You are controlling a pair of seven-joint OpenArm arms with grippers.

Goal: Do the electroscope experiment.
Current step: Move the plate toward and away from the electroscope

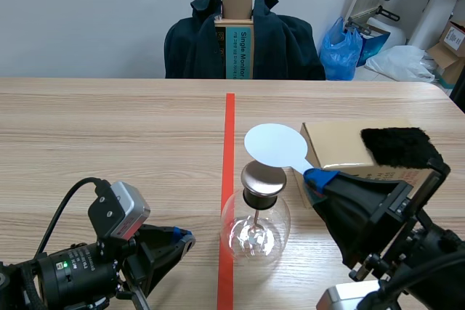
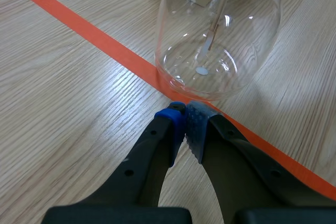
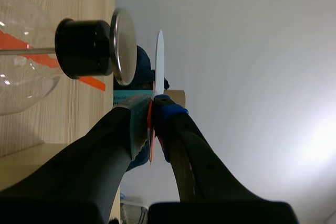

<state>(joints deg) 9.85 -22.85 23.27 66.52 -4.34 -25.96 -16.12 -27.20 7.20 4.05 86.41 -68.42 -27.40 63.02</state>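
A glass electroscope [image 1: 256, 226] stands near the worktop's [image 1: 109, 128] front edge, about midway along it, its bulb touching the right side of the orange tape line [image 1: 229, 128], as seen from the camera between the arms. The right gripper [image 1: 316, 178], entering from the front right corner, is clamped on the handle of a white disc [image 1: 275, 145], which hangs over the electroscope's metal cap [image 1: 263, 177]. Behind it, toward the right edge, lies a cardboard box [image 1: 338, 143] with a black fur cloth [image 1: 398, 147] on top. The left gripper [image 1: 180, 239] rests low near the front edge, left of the tape. A dark coat [image 1: 283, 41] drapes a chair beyond the far edge. From the left wrist, that gripper's fingers are closed on nothing, pads [image 2: 197, 124] meeting at the tape just short of the glass bulb; a thin rod [image 2: 218, 17] runs down inside the glass. From the right wrist, the disc shows edge-on, pinched between the fingers and facing the cap, which sits on a black stopper [image 3: 84, 47]. A narrow gap appears to separate disc and cap, though the angle leaves that uncertain.
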